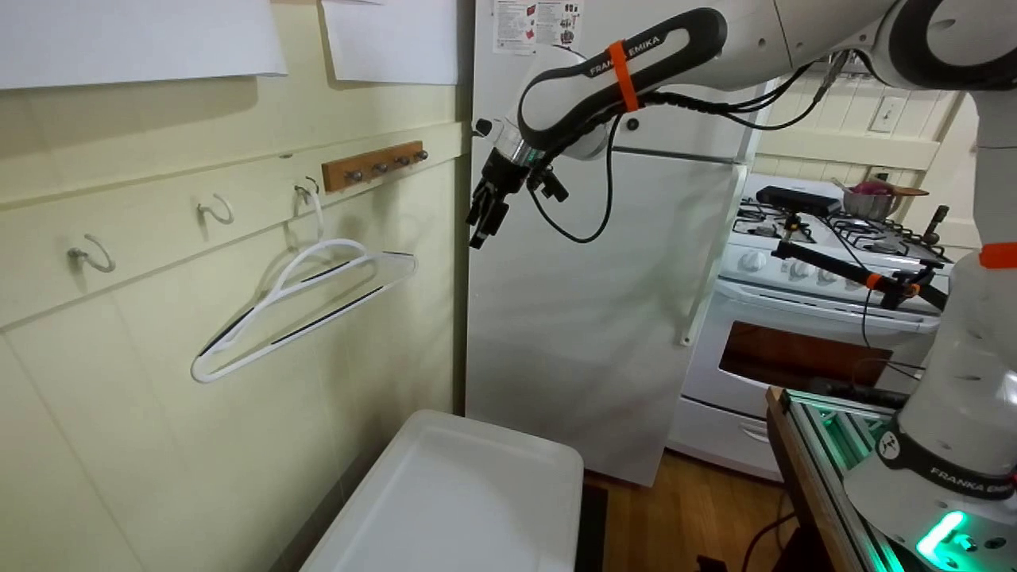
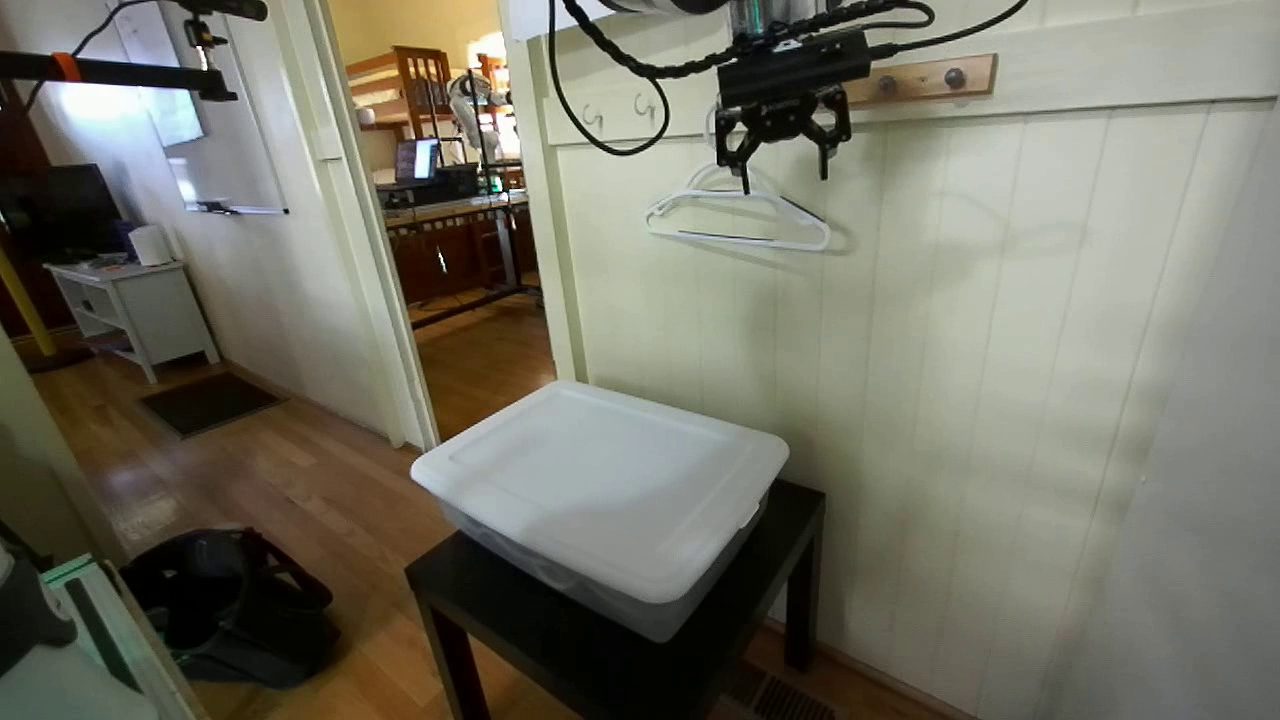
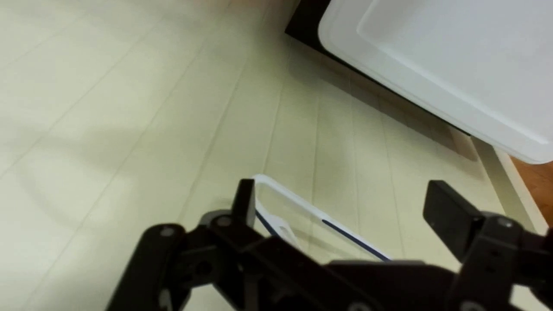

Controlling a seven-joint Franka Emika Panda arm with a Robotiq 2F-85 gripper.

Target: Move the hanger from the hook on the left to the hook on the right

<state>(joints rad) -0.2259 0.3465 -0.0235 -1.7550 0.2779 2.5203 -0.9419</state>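
Note:
The white hanger [image 1: 327, 316] hangs from the hook [image 1: 306, 189] nearest the wooden peg rack. It hangs tilted out from the wall, with dark strips on its bars. It also shows in an exterior view [image 2: 740, 240] and the wrist view [image 3: 298, 200]. Two bare hooks, an end hook [image 1: 95, 256] and a middle hook [image 1: 216, 210], are on the same rail. My gripper [image 1: 481, 228] is open and empty, apart from the hanger, higher and out from the wall. Its spread fingers show in an exterior view [image 2: 785, 178] and in the wrist view [image 3: 343, 201], where they hide part of the hanger.
The wooden peg rack [image 1: 373, 167] is on the wall beside the hanger's hook. A white-lidded bin [image 2: 600, 480] stands on a black table [image 2: 790, 530] below. A refrigerator [image 1: 572, 318] stands beside the wall. White sheets [image 1: 135, 40] hang above the hooks. A loose cable loops under the arm.

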